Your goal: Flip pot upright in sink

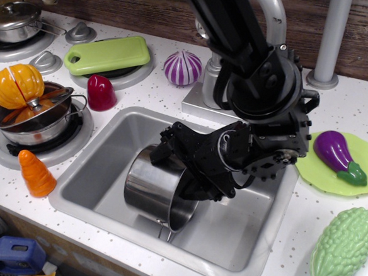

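Observation:
The shiny steel pot (148, 190) lies on its side in the left half of the grey sink (241, 238), with its open mouth facing right and front. A wire loop handle touches the sink floor. My black gripper (182, 167) is turned sideways at the pot's mouth. Its fingers are spread: one finger (164, 139) sits at the top of the rim, and the other is low at the mouth. The jaws stand open around the rim and do not clamp it.
A pan with orange toy food (34, 120) and a toy carrot (36, 175) are left of the sink. A red toy (100, 92), green board (107, 55), purple onion (182, 67) and the faucet (273, 8) are behind it. An eggplant on a plate (338, 155) and a green gourd (344, 243) are to the right.

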Controlling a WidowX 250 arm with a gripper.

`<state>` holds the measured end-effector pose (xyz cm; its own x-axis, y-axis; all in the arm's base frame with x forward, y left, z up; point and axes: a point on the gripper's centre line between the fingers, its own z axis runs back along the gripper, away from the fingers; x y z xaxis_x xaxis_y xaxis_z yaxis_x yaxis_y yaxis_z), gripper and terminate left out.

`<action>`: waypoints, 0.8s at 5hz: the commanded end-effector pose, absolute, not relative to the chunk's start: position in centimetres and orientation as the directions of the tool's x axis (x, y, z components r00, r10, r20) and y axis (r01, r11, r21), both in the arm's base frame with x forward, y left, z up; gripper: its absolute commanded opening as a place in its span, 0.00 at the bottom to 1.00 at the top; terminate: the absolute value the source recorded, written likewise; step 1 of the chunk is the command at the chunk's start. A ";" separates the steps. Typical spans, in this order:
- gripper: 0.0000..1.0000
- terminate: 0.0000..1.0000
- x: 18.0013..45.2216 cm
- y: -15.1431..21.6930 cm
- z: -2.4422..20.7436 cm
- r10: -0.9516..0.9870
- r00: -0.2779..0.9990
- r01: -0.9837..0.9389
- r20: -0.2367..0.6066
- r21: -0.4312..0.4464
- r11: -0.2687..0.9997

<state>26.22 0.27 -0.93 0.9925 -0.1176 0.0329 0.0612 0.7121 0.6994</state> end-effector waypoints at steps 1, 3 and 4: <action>0.00 0.00 27.1 1.8 0.3 -0.140 0.988 0.056 0.067 0.687 0.724; 0.00 0.00 27.1 2.6 0.5 -0.147 0.987 0.072 0.068 0.625 0.777; 0.00 0.00 27.3 2.5 1.2 -0.138 0.989 0.090 0.046 0.552 0.829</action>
